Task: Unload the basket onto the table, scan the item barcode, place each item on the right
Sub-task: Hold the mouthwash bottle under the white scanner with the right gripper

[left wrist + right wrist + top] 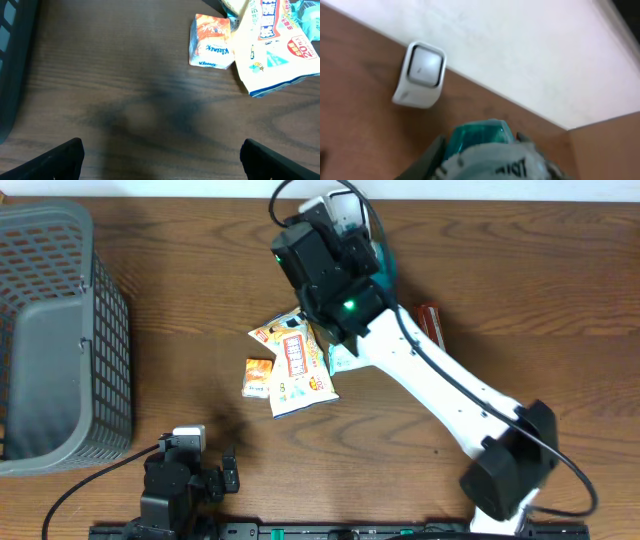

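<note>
Right wrist: right fingers (431, 160) pinch teal-capped bottle (480, 136); left fingers (60, 161) spread wide.

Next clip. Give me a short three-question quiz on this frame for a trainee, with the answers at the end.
1. True or false: the left claw is open and holds nothing.
2. Pick one. The right claw is: A. shut on the teal-topped item; B. open and empty; C. hidden from every camera.
3. Fill in: in the overhead view, the grey basket stands at the ____ side of the table.
Key: 1 true; 2 A; 3 left.
</note>
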